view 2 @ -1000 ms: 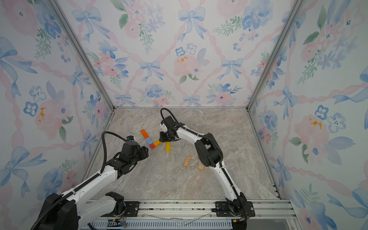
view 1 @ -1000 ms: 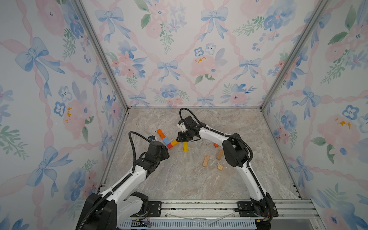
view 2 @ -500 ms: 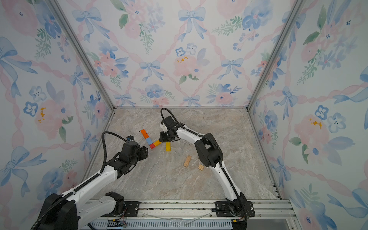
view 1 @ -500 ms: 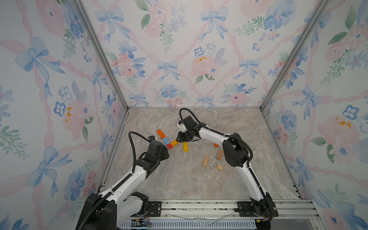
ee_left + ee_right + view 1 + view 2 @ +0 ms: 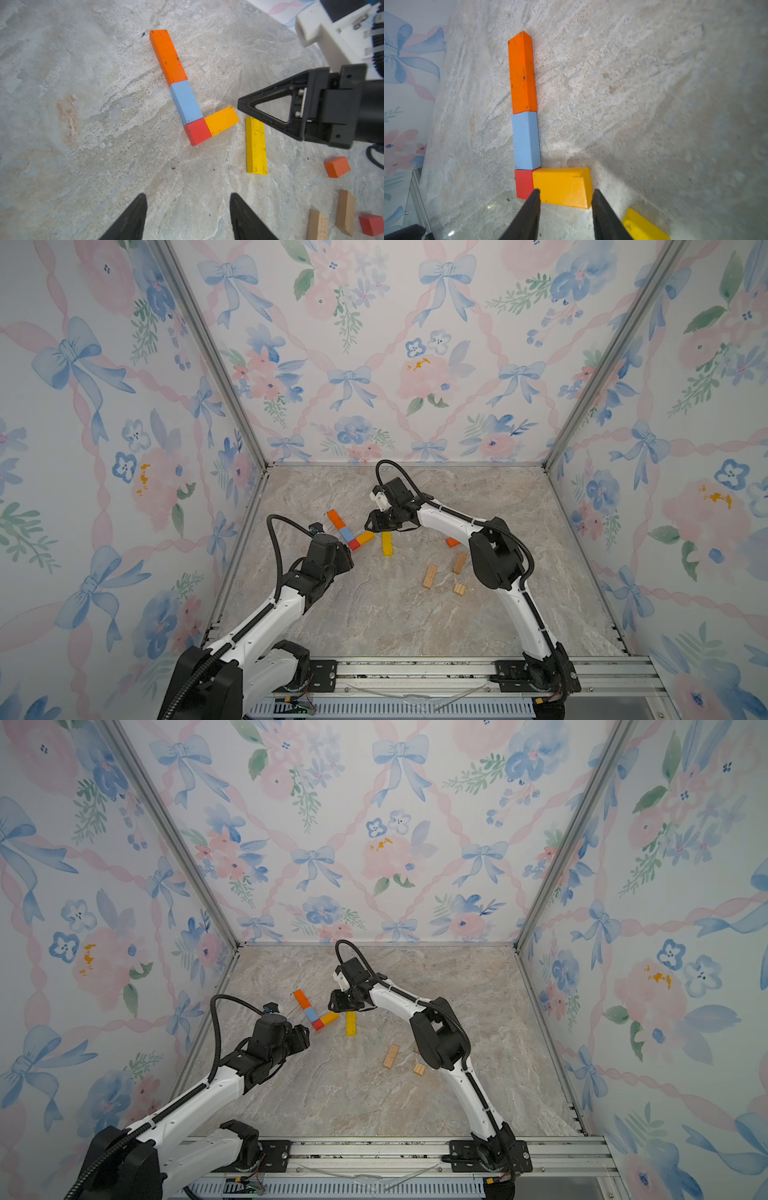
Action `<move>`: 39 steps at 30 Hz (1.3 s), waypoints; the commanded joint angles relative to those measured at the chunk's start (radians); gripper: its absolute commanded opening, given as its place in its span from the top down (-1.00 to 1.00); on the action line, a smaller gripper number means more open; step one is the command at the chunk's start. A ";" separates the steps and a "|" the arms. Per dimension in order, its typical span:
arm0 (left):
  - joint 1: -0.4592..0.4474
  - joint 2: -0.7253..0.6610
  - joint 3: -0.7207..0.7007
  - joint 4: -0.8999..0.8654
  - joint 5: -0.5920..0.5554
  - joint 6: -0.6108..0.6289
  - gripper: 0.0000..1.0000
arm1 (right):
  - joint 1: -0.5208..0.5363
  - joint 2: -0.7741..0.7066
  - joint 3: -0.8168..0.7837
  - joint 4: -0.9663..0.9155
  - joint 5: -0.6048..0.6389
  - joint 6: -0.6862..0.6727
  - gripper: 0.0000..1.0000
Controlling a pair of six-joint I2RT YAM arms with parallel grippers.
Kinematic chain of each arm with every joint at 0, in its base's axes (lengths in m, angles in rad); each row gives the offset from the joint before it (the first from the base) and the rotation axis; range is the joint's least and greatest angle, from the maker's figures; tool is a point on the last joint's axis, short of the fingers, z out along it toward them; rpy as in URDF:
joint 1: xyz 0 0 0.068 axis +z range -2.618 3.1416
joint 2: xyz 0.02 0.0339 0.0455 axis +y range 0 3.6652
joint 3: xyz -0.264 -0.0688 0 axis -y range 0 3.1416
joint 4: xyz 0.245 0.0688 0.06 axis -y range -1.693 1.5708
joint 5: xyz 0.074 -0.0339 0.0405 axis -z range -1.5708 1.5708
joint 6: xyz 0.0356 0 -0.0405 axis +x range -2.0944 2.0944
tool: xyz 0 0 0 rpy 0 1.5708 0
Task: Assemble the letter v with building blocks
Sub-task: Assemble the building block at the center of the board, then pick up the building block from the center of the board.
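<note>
A long orange block [image 5: 168, 56], a light blue block [image 5: 186, 102] and a small red block [image 5: 197, 132] lie end to end in one slanted line. An amber block [image 5: 562, 187] lies flat against the red one, branching off at an angle. My right gripper [image 5: 565, 194] is open, its fingertips just short of the amber block's two ends and gripping nothing. A long yellow block [image 5: 387, 543] lies loose beside it. My left gripper [image 5: 188, 196] hovers open and empty on the near side of the red block.
A small orange block [image 5: 453, 542] and three tan blocks [image 5: 429, 576] [image 5: 459, 563] [image 5: 459, 589] lie scattered near the right arm's elbow. Another small red block [image 5: 372, 225] shows beside the tan ones. The left wall stands close behind the line.
The right gripper's jaws have widened around the amber block, which stays lying against the red one. The right arm has risen a little; the left arm and the other blocks hold their places.
</note>
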 commanded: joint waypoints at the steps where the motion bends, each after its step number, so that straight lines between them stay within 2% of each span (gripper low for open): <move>1: 0.007 -0.001 0.022 -0.015 0.023 -0.008 -0.32 | -0.014 -0.097 -0.021 0.032 0.016 0.006 0.12; 7: 0.009 0.101 0.112 -0.023 0.116 0.014 -0.33 | -0.064 -0.195 -0.096 0.087 0.043 0.014 0.16; 11: 0.006 0.207 0.191 -0.038 0.215 0.029 -0.33 | -0.109 -0.304 -0.252 0.225 0.051 0.073 0.16; 14: -0.013 0.276 0.252 -0.038 0.244 0.028 -0.33 | -0.140 -0.381 -0.372 0.326 0.056 0.120 0.16; 25: -0.151 0.546 0.479 -0.154 0.162 0.069 -0.38 | -0.197 -0.539 -0.661 0.511 0.043 0.183 0.16; 31: -0.185 0.670 0.565 -0.191 0.140 0.055 -0.41 | -0.230 -0.580 -0.733 0.558 0.034 0.187 0.16; 39: -0.210 0.766 0.633 -0.224 0.108 0.058 -0.46 | -0.252 -0.587 -0.780 0.618 -0.002 0.239 0.16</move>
